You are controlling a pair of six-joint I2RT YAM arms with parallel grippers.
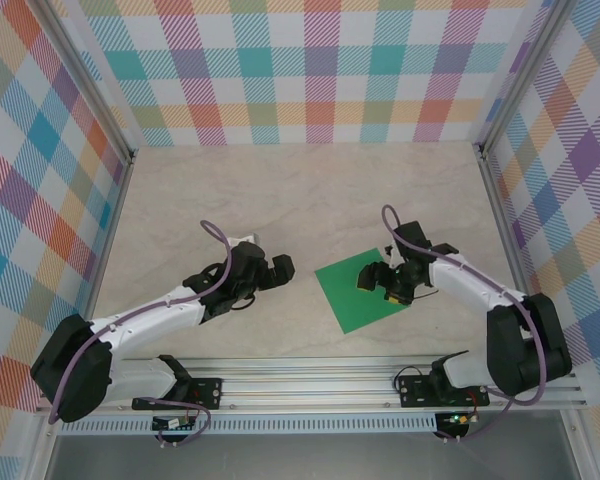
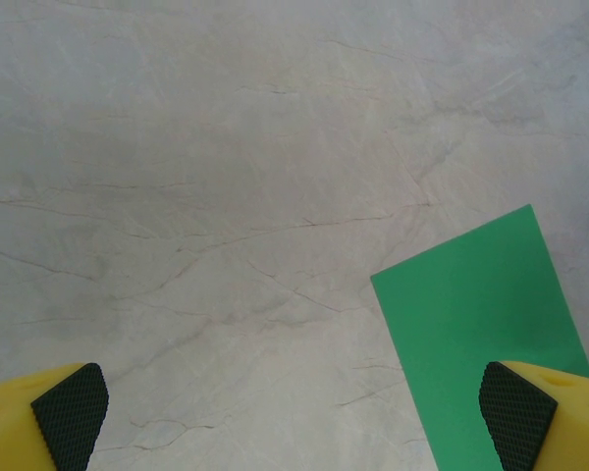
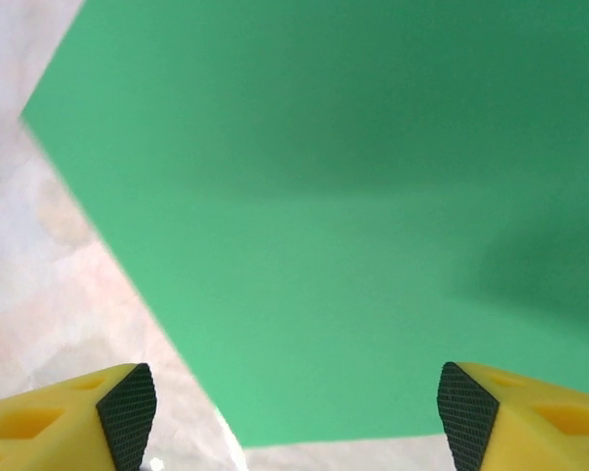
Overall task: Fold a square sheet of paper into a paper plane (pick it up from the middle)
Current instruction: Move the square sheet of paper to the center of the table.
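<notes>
A pale marble-patterned table (image 1: 310,190) is enclosed by multicolour plaid walls (image 1: 320,70). The bright-green square sheet of paper (image 1: 352,295) is laid flat beneath the wide-spread jaws of the right gripper (image 3: 294,404), by which its right part is hidden from above. At the right jaw of the wide-open left gripper (image 2: 294,412), it is cut off by the frame.

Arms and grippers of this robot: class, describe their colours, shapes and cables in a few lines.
The left arm and right arm have white links, bulky black joints, and a purple cable looping alongside. The left gripper and right gripper have yellow wedge fingers with black cross-hatched pads.
</notes>
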